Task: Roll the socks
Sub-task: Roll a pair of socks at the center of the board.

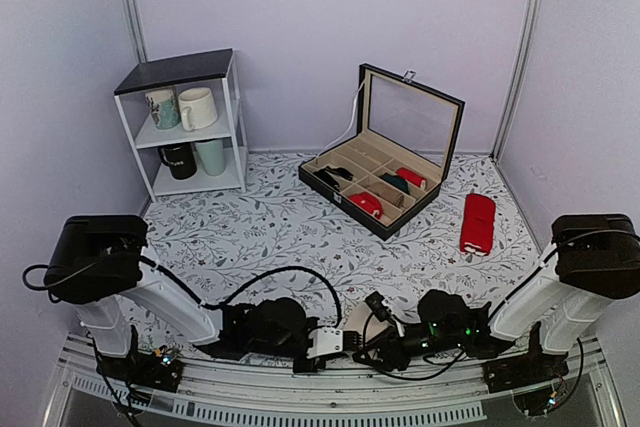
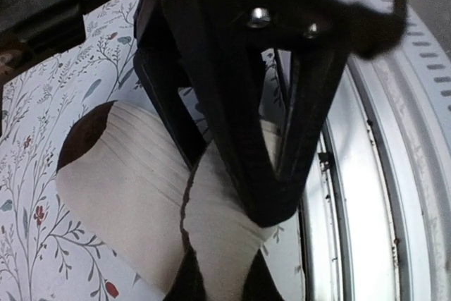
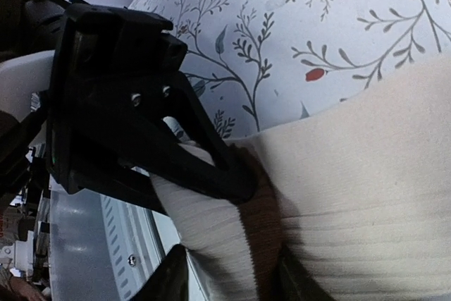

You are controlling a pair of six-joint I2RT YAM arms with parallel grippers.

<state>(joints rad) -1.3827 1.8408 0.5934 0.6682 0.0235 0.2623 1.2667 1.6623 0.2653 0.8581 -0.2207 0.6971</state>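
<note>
Starting at the near edge of the flowered table point(image 1: 260, 237), both arms bend low and inward, and their tools meet over the socks point(image 2: 127, 174), which lie just beside the metal rail point(image 2: 380, 174). The left gripper point(image 2: 271, 209) has its fingers brought together and pinches a fold of cream fabric at one end of the socks. The right gripper point(image 3: 229, 280) has its fingers apart, one on each side of the brown band; whether they press the fabric or only stand around it, one cannot tell. The socks look mostly flat and spread out, with only this one end gathered. So the rolling seems to be at its beginning: no tight bundle is formed yet, and nearly the whole length is left to wind up. Farther back a plain red pair point(image 1: 478, 222) lies flat, well apart. Beyond it the open box point(image 1: 412, 115) holds small rolled bundles point(image 1: 365, 204), and a shelf point(image 1: 185, 72) with mugs point(image 1: 197, 107) stands at the far left
</note>
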